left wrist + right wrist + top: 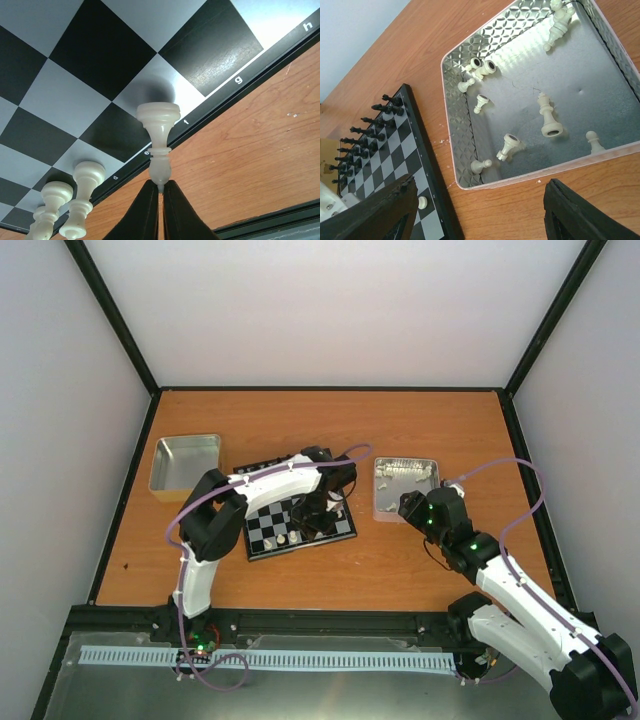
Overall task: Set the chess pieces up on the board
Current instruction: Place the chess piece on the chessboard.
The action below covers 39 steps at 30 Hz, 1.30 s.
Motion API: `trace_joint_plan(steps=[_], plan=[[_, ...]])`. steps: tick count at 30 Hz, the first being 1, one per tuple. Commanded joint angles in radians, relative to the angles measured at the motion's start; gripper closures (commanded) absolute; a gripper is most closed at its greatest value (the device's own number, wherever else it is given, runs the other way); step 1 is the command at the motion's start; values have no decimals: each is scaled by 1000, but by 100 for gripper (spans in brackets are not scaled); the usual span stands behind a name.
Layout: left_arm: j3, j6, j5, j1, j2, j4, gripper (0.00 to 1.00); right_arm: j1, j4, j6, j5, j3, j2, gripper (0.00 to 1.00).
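Chessboard (pixel 75 95) beneath left gripper (pixel 160 186). Chess piece (pixel 159 135) pinched in its fingers, over the f-file edge. Three standing pieces (pixel 86 175) to the left. Tray (pixel 459 117) ahead of right gripper (pixel 477 189), loose pieces (pixel 547 117) inside; chessboard to its left.

Bright, sharp; glare on tray (pixel 462 135)

Wooden bench (pixel 400 580) carried the board (pixel 262 528) mid-surface; left tray (pixel 186 462) lay beyond its left corner, right tray (pixel 402 500) near its right edge.
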Motion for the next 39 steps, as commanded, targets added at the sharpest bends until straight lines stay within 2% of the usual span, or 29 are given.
trace_joint_plan(steps=[1, 7, 20, 26, 29, 31, 35, 39], plan=[[37, 10, 11, -13, 0, -1, 97, -10, 10, -4, 21, -18, -17, 31], [35, 0, -5, -13, -12, -9, 87, -10, 27, -3, 5, -20, 0, 31], [98, -2, -12, -12, -32, -9, 83, -10, 28, -8, 0, -16, -1, 31], [188, -24, -57, -12, -100, -6, 65, -10, 19, -84, -14, 8, -19, 31], [190, -55, -107, 12, -176, 79, 52, -11, 41, -162, -66, 27, -35, 32], [133, -77, -110, 51, -255, 183, 49, -10, 61, -221, -129, 44, -18, 33], [-93, -119, -82, 158, -459, 427, 48, -9, 32, -327, -258, 123, 88, 38], [-297, -133, -70, 212, -657, 644, 43, -3, 30, -368, -338, 189, 194, 46]])
